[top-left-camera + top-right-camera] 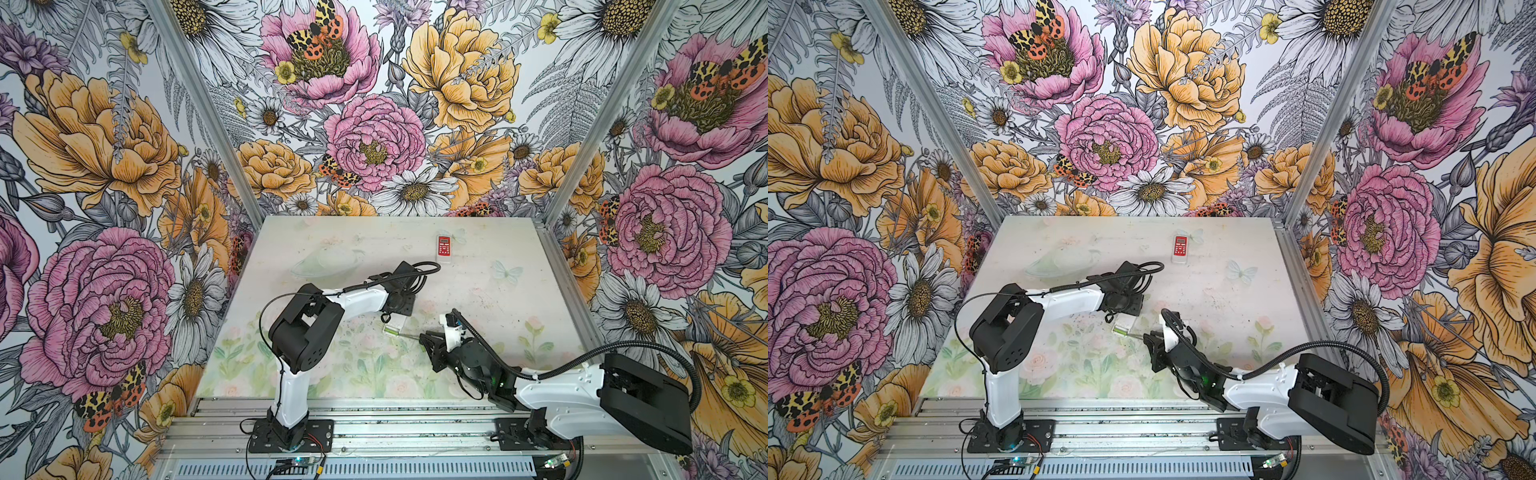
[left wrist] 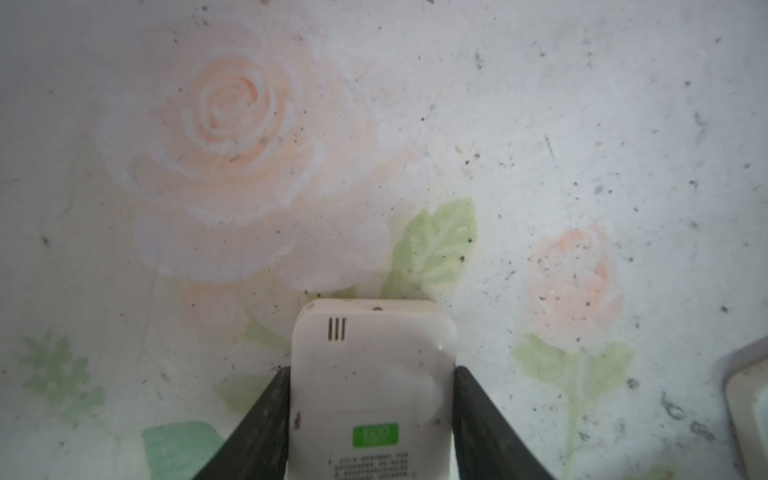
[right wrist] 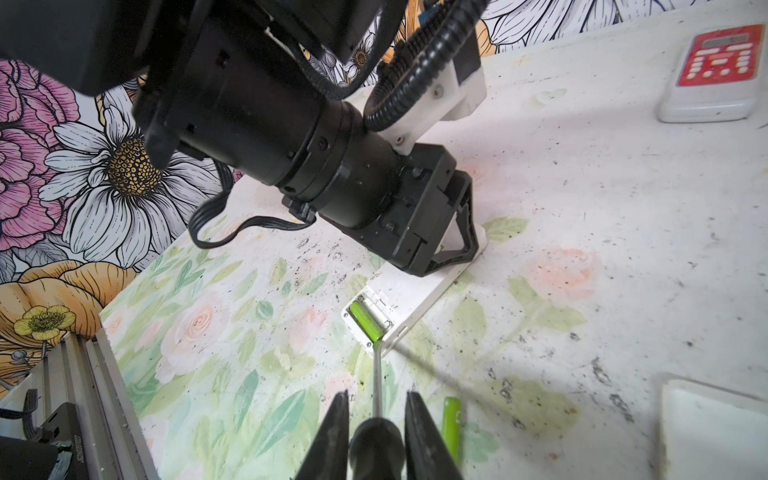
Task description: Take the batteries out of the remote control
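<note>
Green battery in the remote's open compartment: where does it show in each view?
Top view: battery just below centre.
Top view: battery below centre, slightly left.
Left wrist: not in it; the green patch is a sticker.
Right wrist: battery near centre, at the screwdriver tip.
Shared landmark: the white remote, in all four.

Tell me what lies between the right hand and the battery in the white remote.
The screwdriver, its shaft running from the right hand to the battery; the right wrist view shows it.
</note>
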Robot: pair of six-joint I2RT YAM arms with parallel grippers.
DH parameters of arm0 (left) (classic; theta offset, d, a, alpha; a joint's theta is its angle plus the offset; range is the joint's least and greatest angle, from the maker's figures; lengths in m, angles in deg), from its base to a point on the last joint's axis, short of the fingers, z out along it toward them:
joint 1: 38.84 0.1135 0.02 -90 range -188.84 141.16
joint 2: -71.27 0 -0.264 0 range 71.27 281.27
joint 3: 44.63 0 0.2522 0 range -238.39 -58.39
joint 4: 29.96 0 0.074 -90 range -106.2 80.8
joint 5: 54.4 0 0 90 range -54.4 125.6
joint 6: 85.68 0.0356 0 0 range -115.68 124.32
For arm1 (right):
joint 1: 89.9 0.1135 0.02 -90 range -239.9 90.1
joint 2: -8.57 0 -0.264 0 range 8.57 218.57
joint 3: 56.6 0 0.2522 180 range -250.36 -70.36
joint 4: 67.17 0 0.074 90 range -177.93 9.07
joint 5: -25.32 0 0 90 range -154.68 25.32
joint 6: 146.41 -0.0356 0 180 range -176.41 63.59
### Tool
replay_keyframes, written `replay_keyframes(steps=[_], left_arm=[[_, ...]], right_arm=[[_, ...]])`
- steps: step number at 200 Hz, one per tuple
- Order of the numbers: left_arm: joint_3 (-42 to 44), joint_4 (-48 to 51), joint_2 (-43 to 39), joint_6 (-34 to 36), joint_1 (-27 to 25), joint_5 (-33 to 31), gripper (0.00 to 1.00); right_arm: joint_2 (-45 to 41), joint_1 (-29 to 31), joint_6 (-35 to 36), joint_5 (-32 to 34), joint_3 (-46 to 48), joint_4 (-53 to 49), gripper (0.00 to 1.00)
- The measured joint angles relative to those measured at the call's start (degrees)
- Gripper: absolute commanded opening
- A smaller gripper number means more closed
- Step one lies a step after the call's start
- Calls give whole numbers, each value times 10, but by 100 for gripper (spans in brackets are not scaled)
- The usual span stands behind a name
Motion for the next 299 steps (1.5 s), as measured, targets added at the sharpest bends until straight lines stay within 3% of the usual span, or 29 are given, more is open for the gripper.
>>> replay_keyframes(steps=[104, 165, 180, 206, 236, 282, 299], left_arm=[[0, -20, 0, -47, -8, 40, 0], [0, -20, 0, -54, -7, 39, 2], [0, -19, 0, -53, -9, 39, 10], [0, -15, -1, -49, -13, 39, 36], [0, -7, -5, -49, -21, 39, 55], [-40, 40, -6, -42, -24, 33, 76], [-66, 56, -5, -47, -24, 28, 78]], right_arm=[[-45, 0, -14, -34, -44, 21, 0], [-139, -3, -21, -3, -96, -228, 0], [-154, -4, -10, 4, -113, -289, 0], [-157, -9, 20, 5, -147, -363, 0], [-159, -23, 50, -7, -162, -408, 0], [-176, -43, 76, -38, -162, -453, 0], [-183, -45, 78, -45, -162, -461, 0]])
